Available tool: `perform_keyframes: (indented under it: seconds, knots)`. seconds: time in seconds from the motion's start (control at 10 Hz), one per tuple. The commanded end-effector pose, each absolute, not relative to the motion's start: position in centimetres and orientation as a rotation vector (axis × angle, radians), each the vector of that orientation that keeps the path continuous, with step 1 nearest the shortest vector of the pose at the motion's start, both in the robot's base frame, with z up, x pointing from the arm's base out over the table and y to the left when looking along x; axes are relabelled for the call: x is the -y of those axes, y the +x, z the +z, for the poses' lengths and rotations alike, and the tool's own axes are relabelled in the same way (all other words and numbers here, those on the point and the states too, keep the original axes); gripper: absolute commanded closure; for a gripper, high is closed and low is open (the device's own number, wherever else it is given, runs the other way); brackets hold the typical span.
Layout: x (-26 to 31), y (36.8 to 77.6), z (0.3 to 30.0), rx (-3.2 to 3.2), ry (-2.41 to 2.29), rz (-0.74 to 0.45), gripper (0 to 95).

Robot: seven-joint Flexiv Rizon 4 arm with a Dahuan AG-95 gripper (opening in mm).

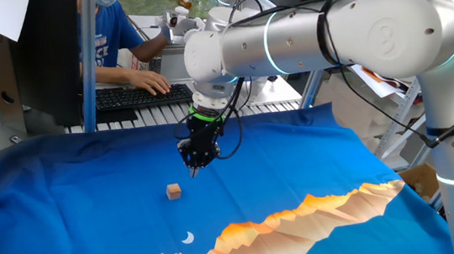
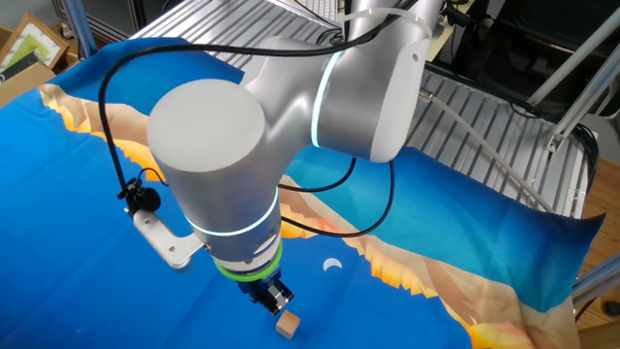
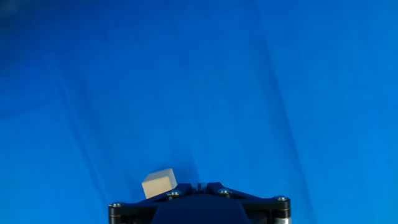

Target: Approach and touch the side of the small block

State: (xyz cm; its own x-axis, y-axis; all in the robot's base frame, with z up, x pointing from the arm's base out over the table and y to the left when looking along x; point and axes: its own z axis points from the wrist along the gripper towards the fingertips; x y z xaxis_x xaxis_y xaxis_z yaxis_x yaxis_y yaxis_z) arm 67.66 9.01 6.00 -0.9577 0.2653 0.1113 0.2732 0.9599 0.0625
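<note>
The small block (image 1: pixel 174 191) is a tiny light-brown wooden cube on the blue cloth. It also shows in the other fixed view (image 2: pixel 287 325) and in the hand view (image 3: pixel 159 183), just left of my fingertips. My black gripper (image 1: pixel 193 166) hangs a little above the cloth, behind and to the right of the block, and apart from it. In the other fixed view the gripper (image 2: pixel 275 299) is right next to the block. In the hand view the gripper (image 3: pixel 199 185) has its two fingers together with only a thin seam between them, holding nothing.
A small white crescent mark (image 1: pixel 188 238) lies on the cloth nearer the front, also seen in the other fixed view (image 2: pixel 332 264). An orange mountain print (image 1: pixel 304 212) runs along the cloth's front. A person (image 1: pixel 111 33) types at a keyboard (image 1: pixel 143 95) behind the table.
</note>
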Motion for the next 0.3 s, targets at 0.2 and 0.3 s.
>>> perform_keyframes:
  seconds: [0.2, 0.3]
  knots:
    - [-9.01, 67.72, 6.10, 2.998, -0.413, -0.120, 95.0]
    - [-9.01, 67.72, 6.12, 2.997, -0.411, -0.123, 95.0]
